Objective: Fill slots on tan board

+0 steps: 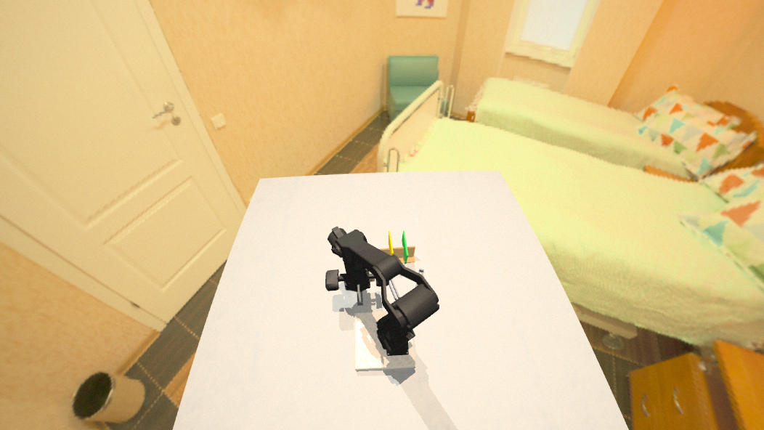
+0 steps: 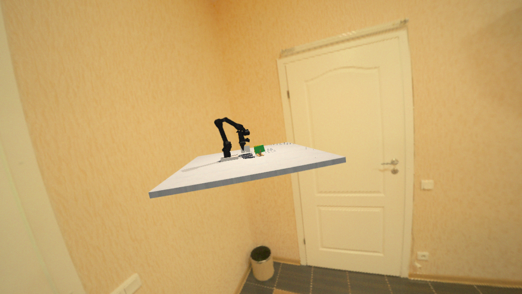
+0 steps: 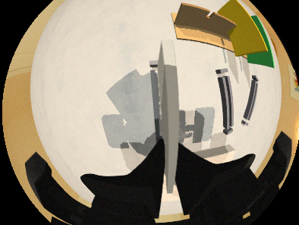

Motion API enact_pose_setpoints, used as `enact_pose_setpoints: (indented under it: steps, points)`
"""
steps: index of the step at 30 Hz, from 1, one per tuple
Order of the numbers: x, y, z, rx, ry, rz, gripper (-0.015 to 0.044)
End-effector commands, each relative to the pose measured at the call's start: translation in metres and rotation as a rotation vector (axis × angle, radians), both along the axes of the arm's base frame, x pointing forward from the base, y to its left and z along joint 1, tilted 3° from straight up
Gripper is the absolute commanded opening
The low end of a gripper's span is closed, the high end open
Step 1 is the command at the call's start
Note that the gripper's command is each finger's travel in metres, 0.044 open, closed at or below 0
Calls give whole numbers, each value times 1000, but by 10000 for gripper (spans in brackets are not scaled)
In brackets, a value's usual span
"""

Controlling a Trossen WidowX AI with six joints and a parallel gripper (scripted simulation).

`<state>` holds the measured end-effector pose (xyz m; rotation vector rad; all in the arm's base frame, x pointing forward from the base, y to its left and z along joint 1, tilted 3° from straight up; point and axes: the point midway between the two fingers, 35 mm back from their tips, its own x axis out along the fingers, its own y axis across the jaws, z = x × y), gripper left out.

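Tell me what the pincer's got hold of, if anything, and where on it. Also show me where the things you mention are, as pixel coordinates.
The gray board (image 3: 171,114), pinched across its thin faces near the edge closest to the pincer (image 3: 165,142) (image 1: 359,302).

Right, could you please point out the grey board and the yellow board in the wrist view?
Grey board (image 3: 171,110): wrist view, on its narrow edge face.
Yellow board (image 3: 244,30): wrist view, middle of its broad face.

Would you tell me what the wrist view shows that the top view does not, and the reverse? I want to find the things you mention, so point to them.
Only wrist: an open slot (image 3: 211,14) in the tan board (image 3: 205,20) (image 1: 409,253), and the fingers gripping the gray board (image 3: 171,99).
Only top: the green chair (image 1: 412,72) and trash bin (image 1: 123,396).
Both: the yellow (image 3: 246,30) (image 1: 390,243) and green (image 3: 263,53) (image 1: 404,247) boards.
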<state>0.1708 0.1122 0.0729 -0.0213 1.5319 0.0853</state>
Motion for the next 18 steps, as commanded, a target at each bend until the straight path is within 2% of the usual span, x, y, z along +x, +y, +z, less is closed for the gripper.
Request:
enact_pose_setpoints:
  steps: [1,18]
  points:
    - [2,1,11,9,-8,-1,0]
    - [0,-1,49,9,-8,-1,0]
